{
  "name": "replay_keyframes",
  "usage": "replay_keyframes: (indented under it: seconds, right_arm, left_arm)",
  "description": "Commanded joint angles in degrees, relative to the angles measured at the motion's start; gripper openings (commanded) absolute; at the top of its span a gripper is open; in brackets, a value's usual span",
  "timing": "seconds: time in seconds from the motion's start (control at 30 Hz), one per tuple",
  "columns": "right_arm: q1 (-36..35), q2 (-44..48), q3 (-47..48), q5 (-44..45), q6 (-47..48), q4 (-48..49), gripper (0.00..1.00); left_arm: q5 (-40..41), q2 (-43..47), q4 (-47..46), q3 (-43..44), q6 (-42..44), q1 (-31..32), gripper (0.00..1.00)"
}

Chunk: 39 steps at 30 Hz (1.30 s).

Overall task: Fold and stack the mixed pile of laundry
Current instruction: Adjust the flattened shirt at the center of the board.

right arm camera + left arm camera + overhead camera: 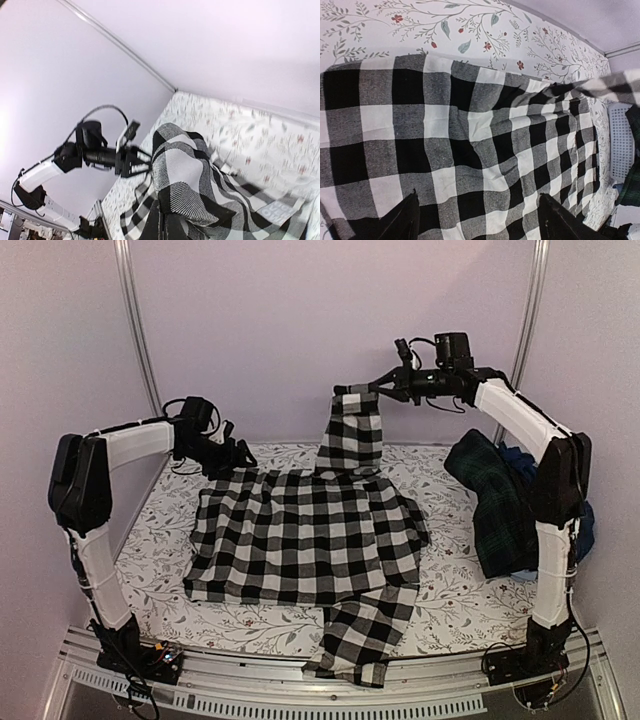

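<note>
We saw the checked shirt (300, 530) lying flat in the middle of the counter (450, 610). Our right gripper (378, 390) pinched one sleeve (352, 435) and held it up at the far side. Our left gripper (238, 454) hung over the shirt's far left edge, jaws wide apart.

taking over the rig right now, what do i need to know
Left gripper: open, holding nothing, over the far-left edge of the checked shirt.
Right gripper: shut on the shirt's sleeve, held up in the air.
The shirt lies spread flat in the middle; dark plaid garment and blue pieces heaped at the right.
Done: shirt laid out. Left: fold it, then the heap; nothing stacked yet.
</note>
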<state>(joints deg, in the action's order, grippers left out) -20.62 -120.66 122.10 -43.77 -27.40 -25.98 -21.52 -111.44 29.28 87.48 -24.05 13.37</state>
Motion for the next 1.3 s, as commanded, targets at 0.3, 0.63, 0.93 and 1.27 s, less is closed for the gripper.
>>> replay_keyframes:
  seconds: [0.3,0.63,0.93,1.27]
  right_arm:
    - [4.17,-19.97,7.01,-1.59,-16.17,21.14,0.99]
    - [0.63,-1.16,-19.55,7.12,6.10,-4.56,0.90]
    - [-5.57,0.77,-34.27,6.46,5.18,-3.64,0.86]
    - [0.67,-9.92,-28.54,10.18,5.91,-4.79,0.83]
  left_arm:
    - [2.89,4.88,-1.77,-3.15,-0.11,-2.93,0.91]
    - [-1.88,6.46,-1.57,-9.84,4.39,-0.86,0.83]
    - [-0.54,5.48,-0.68,-19.17,0.28,0.47,0.65]
    - [2.61,-10.26,0.20,-7.14,0.43,-1.68,0.48]
